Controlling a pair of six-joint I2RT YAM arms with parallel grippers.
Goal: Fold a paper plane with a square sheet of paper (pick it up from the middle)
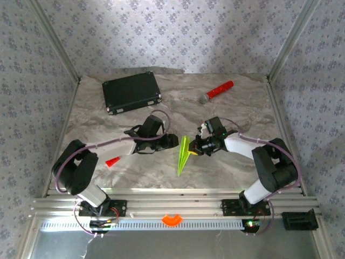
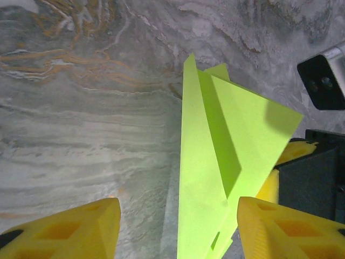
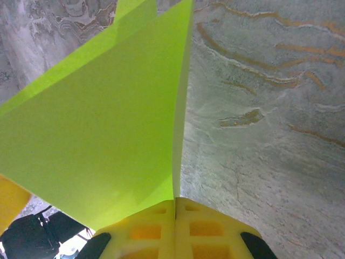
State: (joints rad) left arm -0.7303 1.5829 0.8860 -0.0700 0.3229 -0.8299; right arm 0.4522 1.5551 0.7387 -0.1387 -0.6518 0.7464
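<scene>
Desk (image 1: 242,108): grey marbled top carrying everything listed. Black case (image 1: 132,91): closed, at the far left, well apart from the work. Paper plane (image 1: 184,155): lime-green dart in the middle of the desk between the two arms, standing on edge with its layers upright and its slim tip towards the arm bases; whether its lower edge touches the desk cannot be told. It looks largely folded, so the job is judged near its end, with the creases to be pressed or the wings set. Microphone (image 1: 216,90): red handle, far right, not involved. Right hand (image 3: 175,208): fingers together, clamped on the bottom edge of the plane's layers, which rise straight out of the pinch. Left hand (image 2: 172,229): fingers apart, with the plane just beyond their tips, nearer one finger than the other, nothing gripped. Red block (image 1: 112,161): near the left arm, to be ignored. Handling note: hold the right pinch firm as the anchor; centre the left fingers on the fold before closing so both pads meet the layers squarely; close slowly and just beside the right hand, so the thin paper neither buckles nor twists off its centre crease.
</scene>
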